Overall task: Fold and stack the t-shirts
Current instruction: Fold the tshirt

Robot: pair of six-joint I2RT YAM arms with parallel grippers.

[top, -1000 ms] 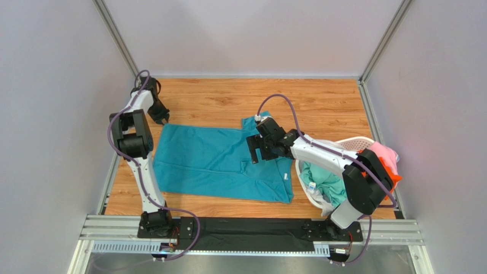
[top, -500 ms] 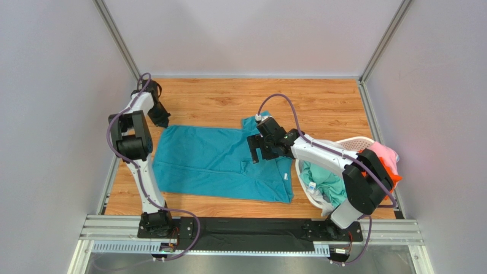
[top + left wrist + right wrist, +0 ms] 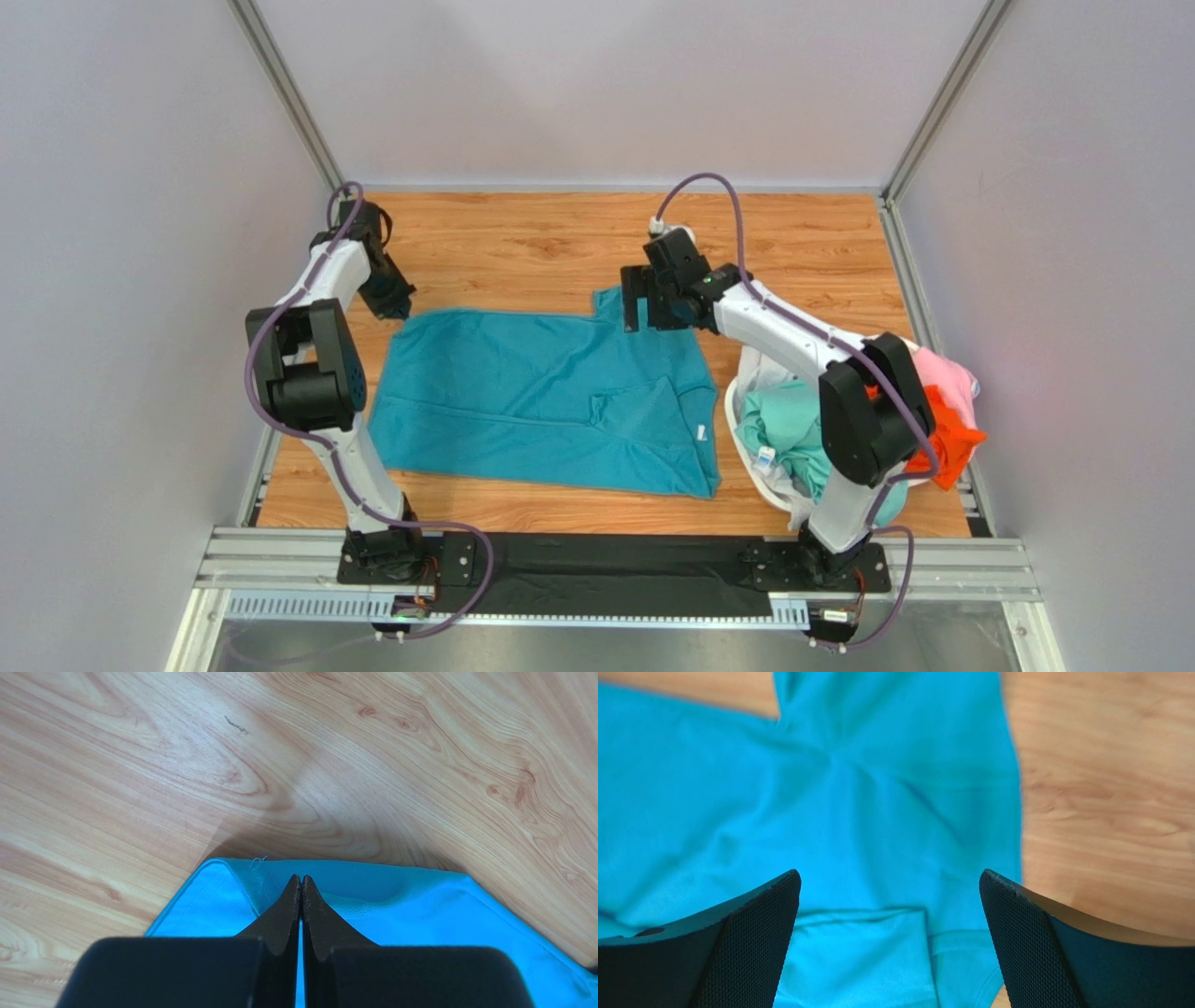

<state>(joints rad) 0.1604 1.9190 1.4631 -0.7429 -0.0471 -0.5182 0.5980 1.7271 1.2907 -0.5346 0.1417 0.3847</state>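
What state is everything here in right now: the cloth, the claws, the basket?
Deep teal-blue t-shirt: spread out on wooden table, unfolded.
Left gripper: shut at shirt's far-left corner.
Right gripper: open, above the shirt.
White perforated plastic laundry basket: upright, holding crumpled shirts.

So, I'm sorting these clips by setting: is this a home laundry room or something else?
Probably a robotics lab test cell, not a home: grey panels in a metal frame box in a wooden table, and the left arm and right arm are bolted to a rail at its near edge.
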